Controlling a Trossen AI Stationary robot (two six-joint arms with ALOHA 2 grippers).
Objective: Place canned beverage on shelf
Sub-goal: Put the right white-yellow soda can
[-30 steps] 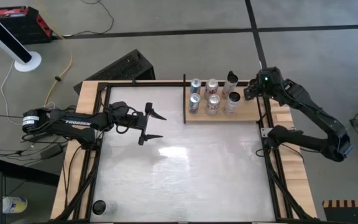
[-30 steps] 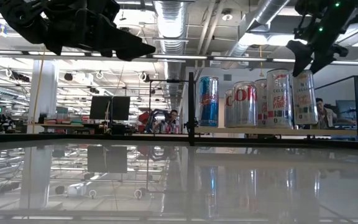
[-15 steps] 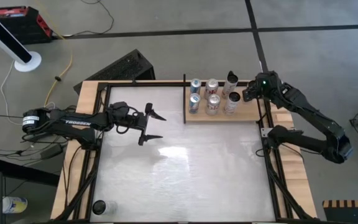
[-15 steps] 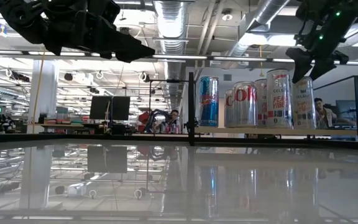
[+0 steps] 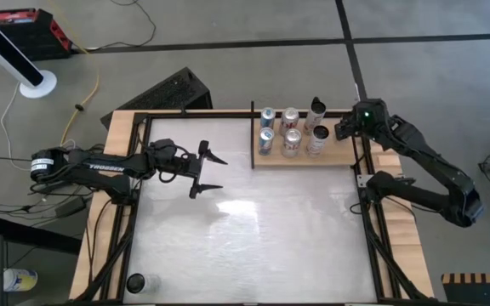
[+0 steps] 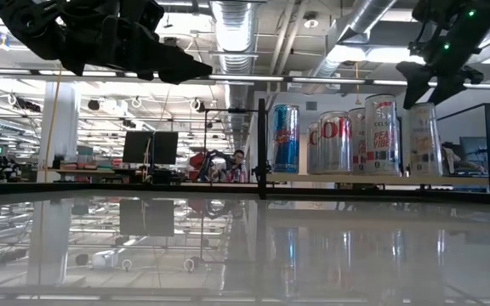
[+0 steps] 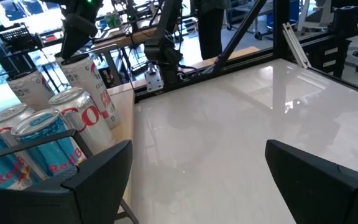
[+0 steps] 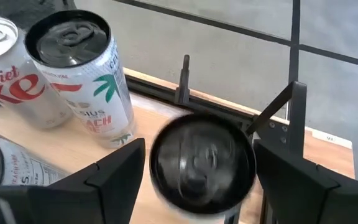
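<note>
The shelf point(image 5: 340, 155) sits at the table's far right and carries several upright cans. The rightmost front one is a pale can with a dark top point(image 5: 320, 134) point(image 6: 421, 140) point(image 8: 201, 163), standing on its base on the wood. My right gripper point(image 5: 340, 129) point(image 6: 433, 88) point(image 8: 199, 149) hovers just above this can, open, one finger on each side of the can's top; I see no touch. My left gripper point(image 5: 222, 173) point(image 6: 177, 64) point(image 7: 197, 162) hangs open and level in the air over the table's left half, holding nothing.
Other cans crowd the shelf: a Celsius can point(image 8: 79, 68), a Diet Coke can point(image 8: 11, 68), and blue cans point(image 5: 266, 140) by the black post at the shelf's left end point(image 5: 253, 136). Black rails point(image 8: 294, 118) edge the shelf. A dark cup point(image 5: 136, 283) stands at the near left corner.
My right gripper has opened and let go of the dark-topped can, its fingers now standing off the can's top. The can stays upright on the shelf.
</note>
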